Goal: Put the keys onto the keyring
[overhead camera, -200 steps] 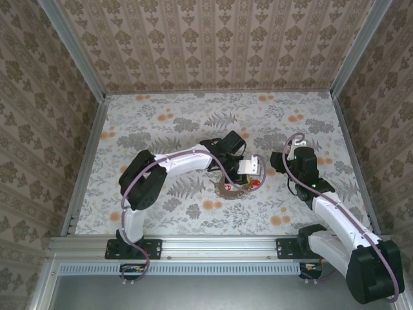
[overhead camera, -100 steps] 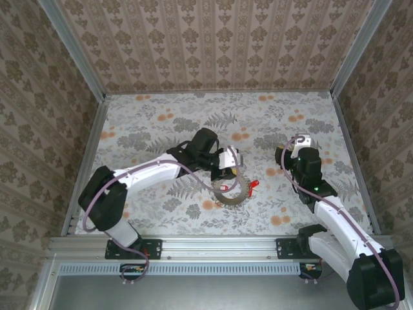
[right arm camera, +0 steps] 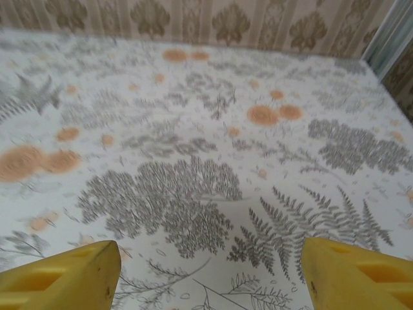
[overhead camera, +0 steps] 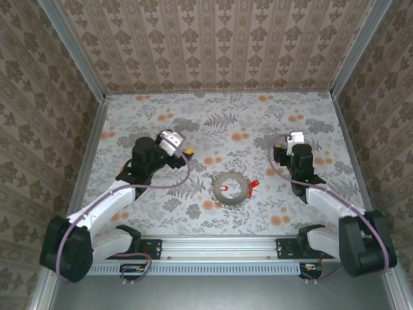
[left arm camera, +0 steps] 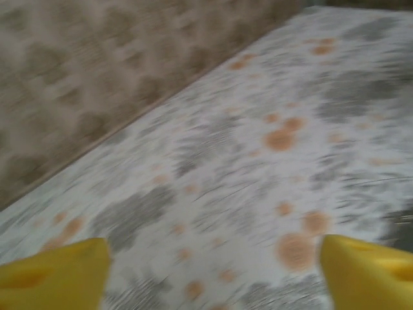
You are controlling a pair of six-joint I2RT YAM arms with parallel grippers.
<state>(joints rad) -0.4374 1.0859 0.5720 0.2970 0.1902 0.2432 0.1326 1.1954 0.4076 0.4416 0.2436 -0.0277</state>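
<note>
The keyring (overhead camera: 230, 188), a grey-brown toothed ring, lies flat on the floral table between the two arms. One of the keys (overhead camera: 253, 186), with a red tag, rests at its right rim; whether it is threaded on I cannot tell. A small red spot shows inside the ring's left side. My left gripper (overhead camera: 183, 146) hangs well to the ring's upper left, open; its yellow fingertips (left arm camera: 51, 271) stand wide apart over bare table. My right gripper (overhead camera: 287, 142) is to the ring's upper right, also open, fingertips (right arm camera: 61, 278) apart with nothing between.
Patterned walls (overhead camera: 219, 45) close the table at the back and on both sides. An aluminium rail (overhead camera: 213, 244) carrying the arm bases runs along the near edge. The left wrist view is blurred by motion.
The left arm has drawn back from the keyring to the left and its jaws have opened wide. The right gripper has opened wider. The ring now lies uncovered.
</note>
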